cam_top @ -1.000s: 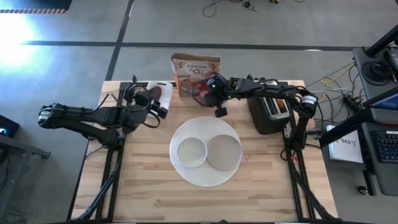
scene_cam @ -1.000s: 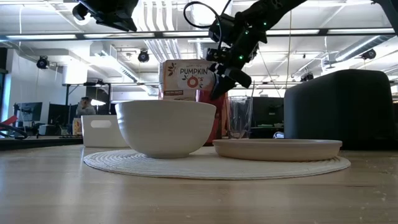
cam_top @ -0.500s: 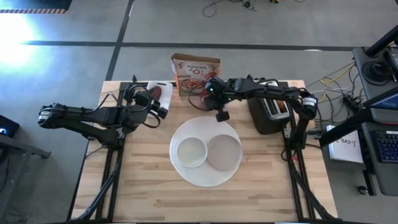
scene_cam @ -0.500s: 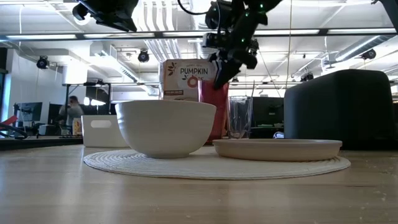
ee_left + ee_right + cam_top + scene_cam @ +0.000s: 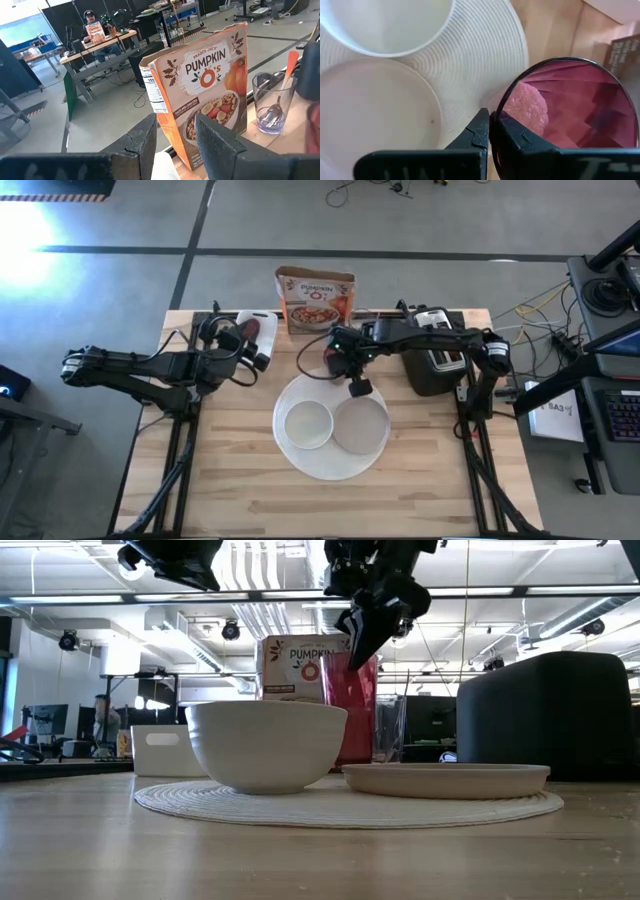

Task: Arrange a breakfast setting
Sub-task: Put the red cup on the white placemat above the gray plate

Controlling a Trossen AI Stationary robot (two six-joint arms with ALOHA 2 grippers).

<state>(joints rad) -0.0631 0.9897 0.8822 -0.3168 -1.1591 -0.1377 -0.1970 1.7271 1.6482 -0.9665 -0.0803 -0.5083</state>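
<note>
My right gripper point(image 5: 492, 131) is shut on the pink cup point(image 5: 560, 120), just past the far rim of the big round white plate point(image 5: 292, 395). The cup also shows in the low view point(image 5: 352, 710). The small white bowl point(image 5: 307, 423) and the small pale plate point(image 5: 360, 426) sit on the big plate. My left gripper point(image 5: 177, 142) is open and empty, above the table's far left by the white tray point(image 5: 262, 323), which holds the dark-red fruit point(image 5: 250, 330). The metal spoon point(image 5: 274, 112) stands in the clear glass point(image 5: 272, 102). The bread ring is out of view. My right gripper holds the pink cup by its rim point(image 5: 496, 116) on the side toward the big plate. One finger point(image 5: 512, 142) is inside the cup and the other point(image 5: 476, 131) is outside. The fingers come from above, pointing down. The cup stands upright; whether its base touches the table, I cannot tell.
A cereal box point(image 5: 315, 300) stands at the far edge. A black toaster point(image 5: 435, 360) sits at the far right. The nearest strip of the wooden table point(image 5: 330, 505) is bare wood. A person sits in the room beyond point(image 5: 92, 22).
My right gripper has moved toward the table's near edge, away from the cereal box and toward the big plate, carrying the pink cup upright. The cup now stands in front of the clear glass in the low view.
</note>
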